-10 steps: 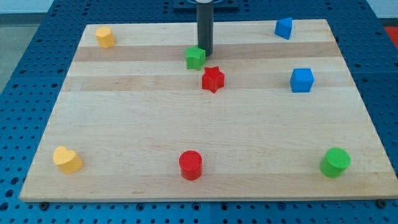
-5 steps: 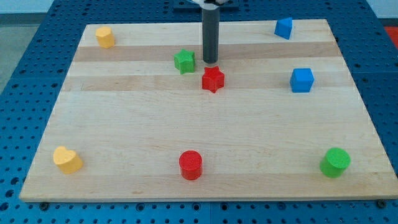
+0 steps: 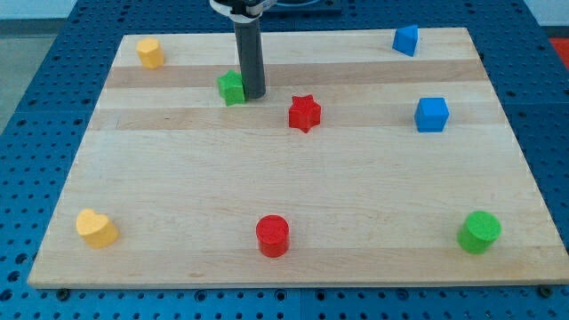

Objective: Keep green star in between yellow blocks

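— So, what carries the blocks?
— Pale wooden tabletop (image 3: 293,187) on blue pegboard (image 3: 36,98).
— And the green star (image 3: 231,87)?
— Upper middle, my tip (image 3: 254,96) touching its right side; yellow blocks (image 3: 150,52) (image 3: 96,228) sit far left. No fingers, just a rod.

Green star (image 3: 232,87) and my tip (image 3: 253,95) further left.

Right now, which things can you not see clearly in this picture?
- Camera view: my tip covers the right edge of the green star, so contact there cannot be confirmed.
- The rod's upper part is cut off by the view's top.
- The yellow block at top left is too small to name its shape.
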